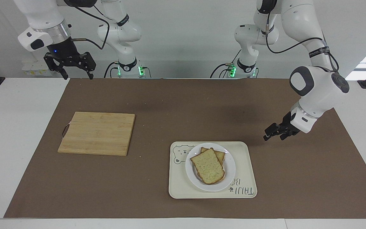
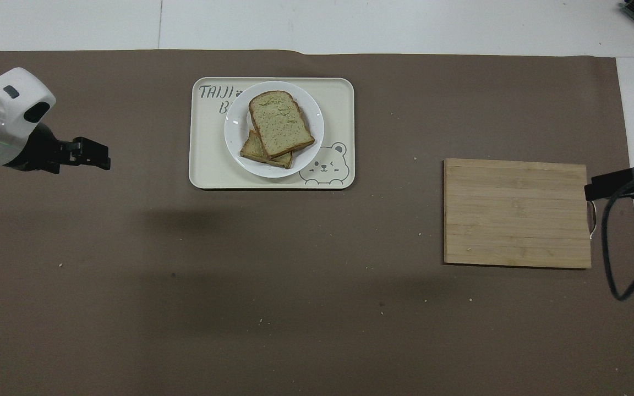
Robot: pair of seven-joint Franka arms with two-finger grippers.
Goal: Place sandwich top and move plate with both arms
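The sandwich top [image 1: 207,166] [image 2: 280,124] lies on a second bread slice [image 1: 221,155] [image 2: 251,149] on the white plate [image 1: 231,166] [image 2: 236,130]. The plate sits on the cream bear tray [image 1: 183,188] [image 2: 207,168]. My left gripper [image 1: 273,136] [image 2: 99,157] is open and empty. It hangs well above the brown mat beside the tray, toward the left arm's end of the table. My right gripper [image 1: 77,75] [image 2: 597,190] is open and empty. It waits high over the mat's edge at the right arm's end, beside the cutting board.
A bamboo cutting board [image 1: 97,133] [image 2: 517,213] lies bare on the brown mat [image 1: 183,108] toward the right arm's end. A black cable [image 2: 614,264] hangs from the right arm beside the board.
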